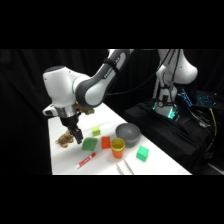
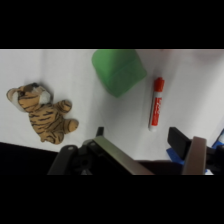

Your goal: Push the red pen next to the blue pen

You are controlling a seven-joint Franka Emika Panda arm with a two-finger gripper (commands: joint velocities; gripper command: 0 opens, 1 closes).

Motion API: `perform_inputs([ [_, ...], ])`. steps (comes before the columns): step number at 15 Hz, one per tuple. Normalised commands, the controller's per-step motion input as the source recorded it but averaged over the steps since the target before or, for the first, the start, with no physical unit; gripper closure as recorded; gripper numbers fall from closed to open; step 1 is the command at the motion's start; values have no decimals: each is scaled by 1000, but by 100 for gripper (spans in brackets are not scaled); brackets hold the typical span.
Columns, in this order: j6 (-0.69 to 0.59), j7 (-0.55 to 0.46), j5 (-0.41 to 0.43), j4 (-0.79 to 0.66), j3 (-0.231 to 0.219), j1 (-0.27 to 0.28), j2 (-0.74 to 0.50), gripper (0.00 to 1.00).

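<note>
The gripper [image 1: 76, 136] hangs low over the white surface [image 1: 62, 161], and in the wrist view its two fingers stand apart with bare surface between them and nothing held. Taking the red pen [image 1: 86, 160] as landmark: it lies flat on the surface toward the near edge, slanted, its red body and white section both showing. The gripper is up and to the left of the pen, apart from it, not touching. Just left of the gripper, farther from the pen, lies a small striped tiger toy [image 1: 63, 140]. A dark green block [image 1: 89, 144] sits just beyond the pen; in the wrist view the same green block [image 2: 119, 71] is close beside the pen [image 2: 156, 102] with a narrow strip of surface between them, and the tiger toy [image 2: 42, 112] lies well off on the block's other side. Right of the green block and beyond the pen stands a red-orange cube [image 1: 106, 142], then a yellow-orange cup [image 1: 118, 148] upright beside it, with a dark grey bowl [image 1: 128, 133] behind the cup. A lighter green block [image 1: 142, 154] sits farther right of the pen. A thin pale stick, the blue pen [image 1: 123, 168], lies at the near edge, right of the red pen, well apart from it. A small yellow-green block [image 1: 95, 131] sits behind the dark green one.
</note>
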Motion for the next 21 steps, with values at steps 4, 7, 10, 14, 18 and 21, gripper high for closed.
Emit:
perform_inputs([
  [4,167,-131,-41,274,89,-108,406,0],
  [7,148,-101,-70,223,70,-84,296,0],
  [10,59,-65,-133,277,23,-35,188,0],
  [14,0,-34,-134,282,21,27,118,0],
  [18,13,91,-120,245,44,152,177,0],
  [21,32,189,-128,269,38,225,252,0],
])
